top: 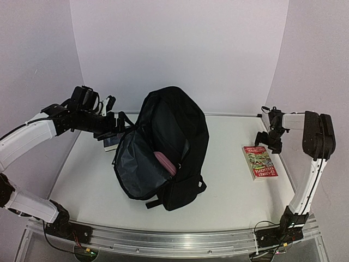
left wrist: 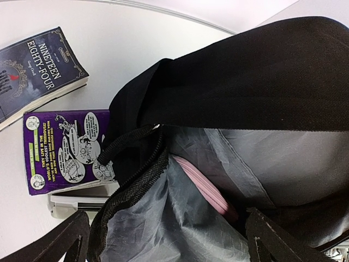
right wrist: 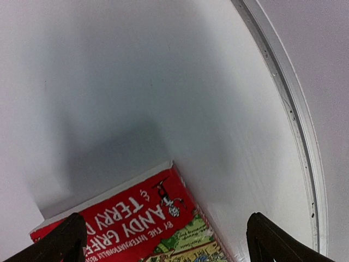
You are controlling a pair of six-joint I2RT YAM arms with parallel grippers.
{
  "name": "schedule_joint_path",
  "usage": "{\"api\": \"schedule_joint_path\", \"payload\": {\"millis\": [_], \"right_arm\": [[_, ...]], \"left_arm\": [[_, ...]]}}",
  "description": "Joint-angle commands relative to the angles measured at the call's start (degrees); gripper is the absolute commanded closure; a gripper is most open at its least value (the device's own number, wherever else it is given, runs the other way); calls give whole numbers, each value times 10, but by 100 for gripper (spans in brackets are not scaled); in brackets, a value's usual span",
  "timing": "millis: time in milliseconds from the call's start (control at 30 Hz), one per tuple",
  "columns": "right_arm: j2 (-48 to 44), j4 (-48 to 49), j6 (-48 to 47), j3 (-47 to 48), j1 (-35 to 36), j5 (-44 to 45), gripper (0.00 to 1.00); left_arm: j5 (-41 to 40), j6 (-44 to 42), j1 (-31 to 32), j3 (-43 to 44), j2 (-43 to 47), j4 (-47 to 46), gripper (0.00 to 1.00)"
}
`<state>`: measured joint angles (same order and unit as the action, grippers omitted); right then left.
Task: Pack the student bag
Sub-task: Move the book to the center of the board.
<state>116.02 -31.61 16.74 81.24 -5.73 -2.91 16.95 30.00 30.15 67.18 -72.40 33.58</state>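
Lying near the middle of the white bench [top: 234,191], the student bag [top: 180,125] has its main compartment unzipped, with the mouth facing the left arm. The front panel is folded down toward the near-left, exposing the grey lining [left wrist: 158,224]. A flat pink item [left wrist: 204,188] sits inside the compartment, against the lining.

Left hand [left wrist: 166,243]: positioned at the left edge of the bag, directly over the open mouth. Both fingers are spread wide; no object is between them and nothing is gripped.

Right hand [right wrist: 166,240]: positioned at the far-right side of the bench, well apart from the bag. Its fingers are likewise spread wide and hold nothing. It hangs above the far end of a red paperback [top: 260,162], which lies flat on the bench, cover up.

Items beside the bag on the left:
- A purple paperback [left wrist: 65,150] lies flat, its right edge tucked under the black fabric and the bag's carry loop [left wrist: 122,144]. It rests on a white object that shows only along its lower edge.
- A dark paperback titled "Nineteen Eighty-Four" [left wrist: 38,71] lies just beyond the purple one, cover up, directly on the bench
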Motion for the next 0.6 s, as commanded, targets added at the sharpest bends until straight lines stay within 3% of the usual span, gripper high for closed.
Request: {"api": "schedule_joint_path", "payload": {"millis": [0, 300, 567], "right_arm": [[19, 11, 6, 12, 1, -42, 2], [-60, 40, 18, -133, 34, -101, 5], [-156, 55, 89, -238, 141, -91, 6]], "left_arm": [[3, -2, -4, 14, 3, -6, 0], [5, -7, -4, 13, 6, -5, 0], [-17, 1, -3, -21, 39, 7, 0]]}}
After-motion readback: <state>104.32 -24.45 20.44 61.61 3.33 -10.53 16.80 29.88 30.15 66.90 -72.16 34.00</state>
